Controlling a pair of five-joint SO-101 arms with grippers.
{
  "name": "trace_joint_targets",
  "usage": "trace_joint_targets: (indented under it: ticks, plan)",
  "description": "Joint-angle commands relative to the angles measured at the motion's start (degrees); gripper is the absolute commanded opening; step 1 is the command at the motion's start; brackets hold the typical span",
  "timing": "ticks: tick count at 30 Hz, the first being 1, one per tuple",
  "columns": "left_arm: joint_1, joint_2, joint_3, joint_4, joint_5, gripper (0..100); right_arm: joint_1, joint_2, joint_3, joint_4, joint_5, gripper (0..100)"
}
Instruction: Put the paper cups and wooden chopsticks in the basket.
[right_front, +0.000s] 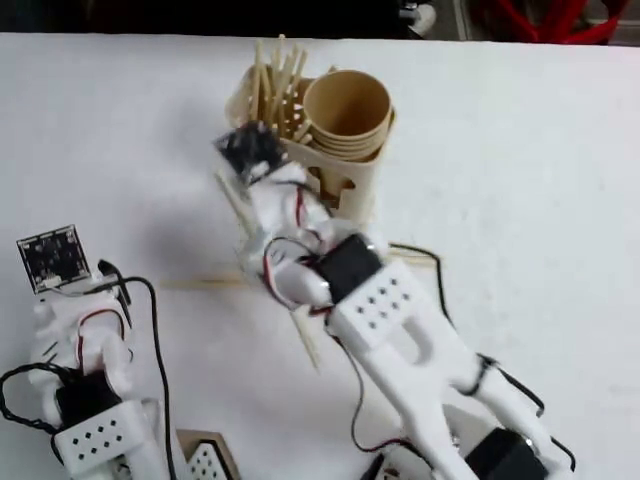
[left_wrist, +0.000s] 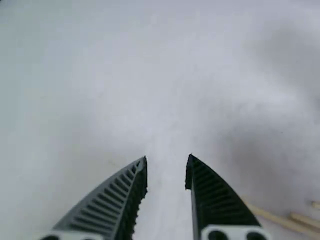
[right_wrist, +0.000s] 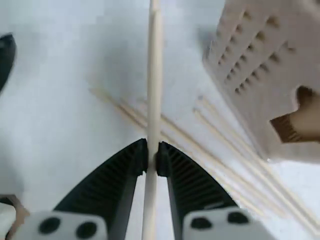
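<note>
- The left end effector (left_wrist: 167, 164) is down near its arm, low over the white bench (left_wrist: 150, 75). Its jaws are a little open and hold nothing.
- The right end effector (right_wrist: 152, 145) is further out, close beside the basket (right_wrist: 260, 65). Its jaws are closed tight on one wooden stick (right_wrist: 154, 75), and the stick pokes out long in front.
- Loose sticks (right_wrist: 220, 150) lie flat on the bench under it, right by the foot of the basket. These are not put away yet.
- At the far end, the paper cups (right_front: 347, 105) sit stacked inside the basket, and a bunch of sticks (right_front: 275, 75) stands up next to them.
- What could go wrong: the held stick is long and thin, so I think it could twist in the jaws and slip out.
- It could also bump the basket wall or the standing sticks. That might knock the basket over and spill everything.
</note>
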Motion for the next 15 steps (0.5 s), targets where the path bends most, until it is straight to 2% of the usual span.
trace_joint_targets:
  ticks: [1, 6, 15]
  plan:
    - [-0.57, -1.63, -0.26, -1.58, 0.35, 14, 0.48, -3.74, -9.85, -0.13, 0.53, 1.8]
    - [-0.57, -1.63, -0.26, -1.58, 0.35, 14, 1.54, -3.74, -19.96, -6.2, 0.53, 1.8]
    - [-0.57, -1.63, -0.26, -1.58, 0.35, 14, 8.4, -1.54, -21.54, -33.01, 0.53, 1.9]
